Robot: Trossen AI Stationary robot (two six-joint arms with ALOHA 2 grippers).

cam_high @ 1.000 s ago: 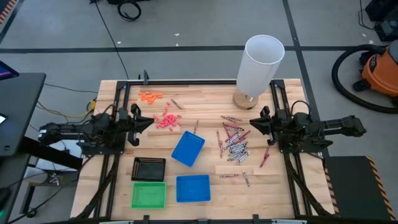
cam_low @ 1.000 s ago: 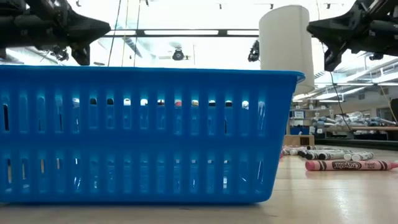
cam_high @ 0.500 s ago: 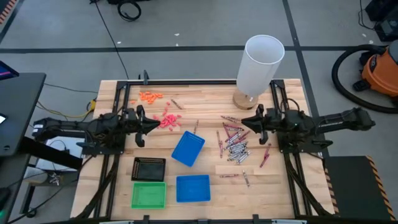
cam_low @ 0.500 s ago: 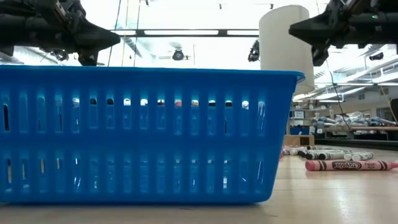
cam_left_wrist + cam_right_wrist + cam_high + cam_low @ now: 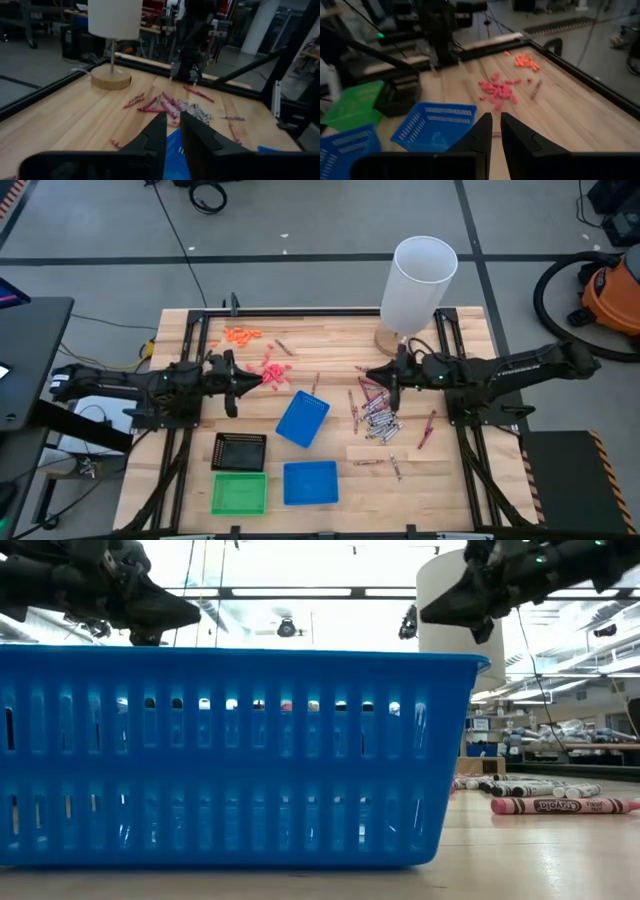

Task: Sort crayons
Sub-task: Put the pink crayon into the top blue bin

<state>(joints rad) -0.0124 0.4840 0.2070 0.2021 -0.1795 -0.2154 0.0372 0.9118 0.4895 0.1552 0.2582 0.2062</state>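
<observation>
The crayons (image 5: 378, 412), red and grey-silver sticks, lie in a loose pile right of the table's middle. They also show in the left wrist view (image 5: 175, 104) and the low view (image 5: 560, 805). A few stray crayons (image 5: 425, 430) lie around the pile. My right gripper (image 5: 368, 377) hangs above the pile's far left edge, shut and empty; it also shows in its wrist view (image 5: 496, 117). My left gripper (image 5: 258, 380) hangs by the salmon-pink bits (image 5: 268, 370), shut and empty; it also shows in its wrist view (image 5: 173, 117).
A blue basket (image 5: 302, 418) lies askew at the middle between the grippers. A black tray (image 5: 240, 451), a green tray (image 5: 240, 493) and a blue tray (image 5: 310, 482) stand near the front edge. Orange bits (image 5: 241, 334) lie far left. A white lamp (image 5: 423, 280) stands at the far edge.
Both grippers have gone toward the table's middle: my left gripper toward the right edge, up to the pink bits, and my right gripper toward the left edge, out over the far left of the crayon pile. Nothing on the table has moved.
</observation>
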